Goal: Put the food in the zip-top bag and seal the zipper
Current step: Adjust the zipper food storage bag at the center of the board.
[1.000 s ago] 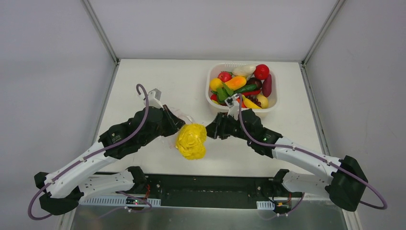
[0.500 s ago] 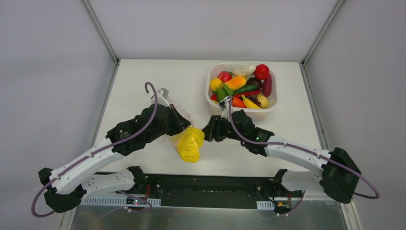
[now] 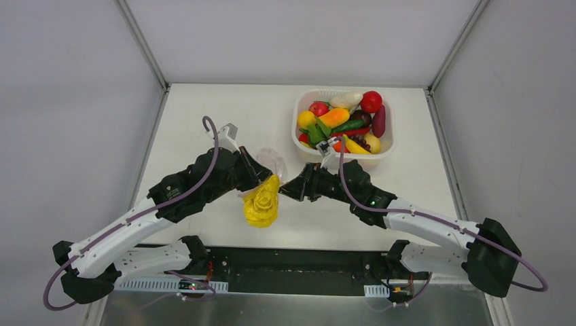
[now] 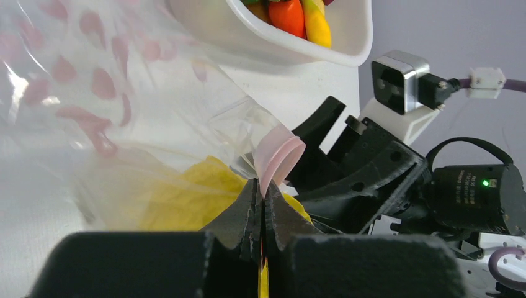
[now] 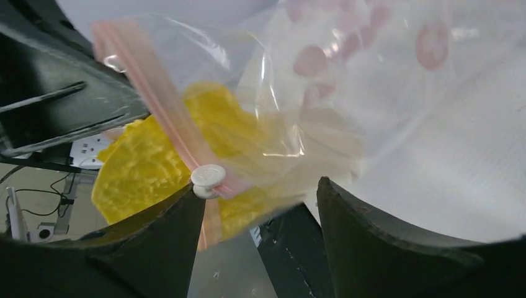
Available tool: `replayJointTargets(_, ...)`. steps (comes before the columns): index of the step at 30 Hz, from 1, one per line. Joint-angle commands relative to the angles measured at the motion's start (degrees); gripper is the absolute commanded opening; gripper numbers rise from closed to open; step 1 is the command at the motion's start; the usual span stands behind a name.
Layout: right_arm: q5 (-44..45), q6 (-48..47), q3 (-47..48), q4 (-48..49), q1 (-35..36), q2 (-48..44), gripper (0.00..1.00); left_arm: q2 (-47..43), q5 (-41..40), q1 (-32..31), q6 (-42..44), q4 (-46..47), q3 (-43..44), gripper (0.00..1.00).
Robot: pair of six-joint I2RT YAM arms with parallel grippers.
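Observation:
The zip-top bag (image 3: 270,161) hangs clear and pink-spotted between my two arms, with a crinkled yellow piece of food (image 3: 261,206) inside it. My left gripper (image 4: 262,186) is shut on the pink strip at the bag's mouth edge (image 4: 280,155). In the right wrist view the zipper (image 5: 155,105) runs diagonally, and its white slider (image 5: 208,177) rests against one fingertip. My right gripper (image 5: 260,186) stands open just beside the bag (image 5: 372,93) and grips nothing. The yellow food (image 5: 142,167) shows through the plastic.
A white basket (image 3: 299,109) at the back right holds several more toy fruits and vegetables (image 3: 343,122). My right gripper (image 3: 284,190) sits close beside the left gripper (image 3: 261,178) at mid-table. The basket's rim (image 4: 347,49) is just behind the bag.
My right gripper's jaws have spread wider. The yellow food has sunk lower and to the left in the bag. The left arm moved the bag's mouth a little sideways.

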Motion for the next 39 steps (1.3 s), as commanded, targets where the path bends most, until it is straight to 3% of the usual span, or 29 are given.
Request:
replayJointTargets(1, 0.79, 0.40, -0.40, 9.75, 0.36, -3.93, 0.69, -0.35, -0.64, 0.34, -0.80, 0.89, -0.22, 0.00)
replayJointTargets(10, 1.01, 1.12, -0.50, 8.92, 0.61, -1.79, 0.67, 0.78, 1.62, 0.33, -0.95, 2.45, 0.20, 0.00)
replayJointTargets(18, 8.61, 0.14, 0.62, 5.13, 0.57, -1.58, 0.34, 1.13, 2.34, 0.39, -0.98, 2.58, 0.08, 0.00)
replayJointTargets(20, 8.56, -1.15, 0.97, 4.49, 0.63, -2.58, 0.34, 0.48, 1.50, 0.38, -0.99, 2.14, -0.22, 0.00)
replayJointTargets(23, 7.90, -3.18, 2.09, 1.68, 0.57, -3.81, 0.52, -0.78, -0.41, 0.33, -0.58, 0.56, -0.16, 0.00)
replayJointTargets(24, 8.22, -3.62, 2.49, 0.42, 0.60, -4.16, 0.53, -1.14, -1.09, 0.36, -0.41, -0.06, 0.00, 0.00)
replayJointTargets(32, 8.92, -5.96, 3.56, -1.36, 0.50, -3.97, 0.27, -2.69, -2.15, 0.43, 0.39, -1.61, 0.23, 0.00)
replayJointTargets(37, 10.62, -7.33, 5.82, -3.50, 0.54, -3.63, 0.26, -2.43, -1.03, 0.42, 1.09, -2.10, 0.79, 0.00)
replayJointTargets(39, 9.84, -8.80, 6.47, -3.81, 0.49, -4.13, 0.31, -2.07, -0.80, 0.42, 1.34, -2.78, 1.22, 0.00)
